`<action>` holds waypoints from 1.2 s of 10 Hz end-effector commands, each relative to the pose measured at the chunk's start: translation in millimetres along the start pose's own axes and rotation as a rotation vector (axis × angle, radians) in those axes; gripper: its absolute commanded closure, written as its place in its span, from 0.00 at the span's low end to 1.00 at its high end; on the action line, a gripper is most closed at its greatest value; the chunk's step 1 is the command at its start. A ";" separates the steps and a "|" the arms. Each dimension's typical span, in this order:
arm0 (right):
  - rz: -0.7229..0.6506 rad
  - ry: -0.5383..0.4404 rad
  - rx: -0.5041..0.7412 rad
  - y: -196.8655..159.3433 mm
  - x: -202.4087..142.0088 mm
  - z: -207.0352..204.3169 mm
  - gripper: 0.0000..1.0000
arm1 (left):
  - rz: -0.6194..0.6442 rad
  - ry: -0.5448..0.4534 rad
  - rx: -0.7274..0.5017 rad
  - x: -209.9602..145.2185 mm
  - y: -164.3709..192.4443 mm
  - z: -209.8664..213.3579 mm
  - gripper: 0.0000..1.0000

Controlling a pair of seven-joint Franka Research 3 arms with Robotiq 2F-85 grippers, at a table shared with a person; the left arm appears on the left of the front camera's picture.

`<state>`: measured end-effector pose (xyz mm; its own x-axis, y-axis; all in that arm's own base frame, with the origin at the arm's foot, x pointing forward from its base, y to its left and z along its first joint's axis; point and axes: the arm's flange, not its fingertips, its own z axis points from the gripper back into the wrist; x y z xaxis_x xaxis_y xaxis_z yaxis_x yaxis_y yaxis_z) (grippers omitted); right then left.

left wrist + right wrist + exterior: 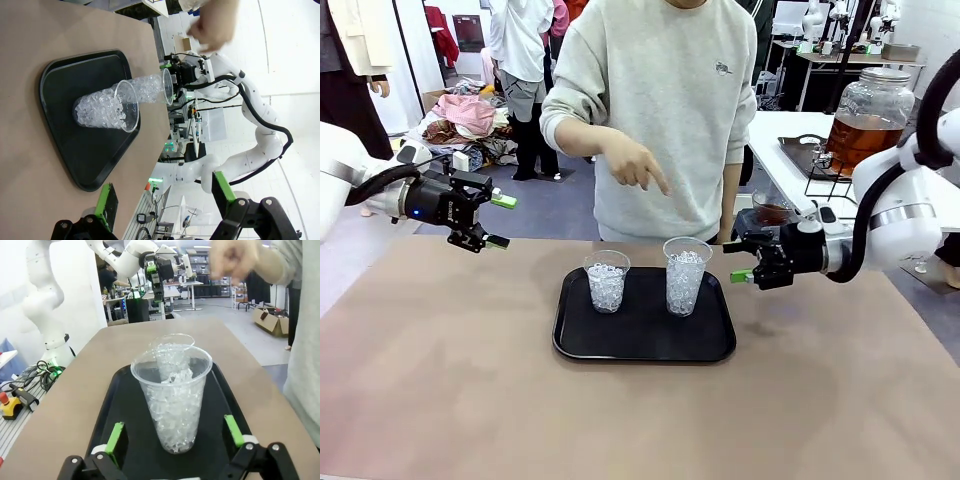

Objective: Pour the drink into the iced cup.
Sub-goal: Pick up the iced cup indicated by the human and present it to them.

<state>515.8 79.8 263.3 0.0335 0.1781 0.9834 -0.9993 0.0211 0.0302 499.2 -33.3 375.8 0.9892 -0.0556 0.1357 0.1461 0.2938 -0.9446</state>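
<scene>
Two clear iced cups stand on a black tray (640,340): a shorter one (607,281) on the left and a taller one (686,276) on the right. A small clear cup of brown drink (772,210) stands behind my right gripper (740,258), partly hidden by it. That gripper hovers open just right of the taller cup (172,395), which sits squarely ahead between its fingers (115,437). My left gripper (500,220) hangs open in the air, well left of the tray (65,85). From it, both cups (107,107) lie ahead.
A person stands at the far edge, one hand (635,165) pointing down over the cups. A large glass jar (865,125) of amber liquid stands on a side table at back right. Brown tabletop lies bare around the tray.
</scene>
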 end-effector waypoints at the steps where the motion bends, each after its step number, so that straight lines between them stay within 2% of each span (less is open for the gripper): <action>1: 0.042 -0.043 -0.015 -10.2 -11.6 -12.7 0.00 | -0.004 -0.005 0.004 -0.7 -2.7 0.7 0.00; 6: -0.013 -0.091 0.007 -17.0 -38.2 -38.2 0.00 | -0.004 -0.005 0.004 -0.7 -2.7 0.7 0.00; 12: -0.024 -0.098 0.043 -9.9 -45.8 -60.8 0.00 | -0.004 -0.005 0.004 -0.7 -2.7 0.7 0.00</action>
<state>520.3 124.7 207.1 0.0803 0.1060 0.9911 -0.9960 -0.0293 0.0839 499.2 -33.3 376.0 0.9892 -0.0556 0.1360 0.1463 0.2939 -0.9446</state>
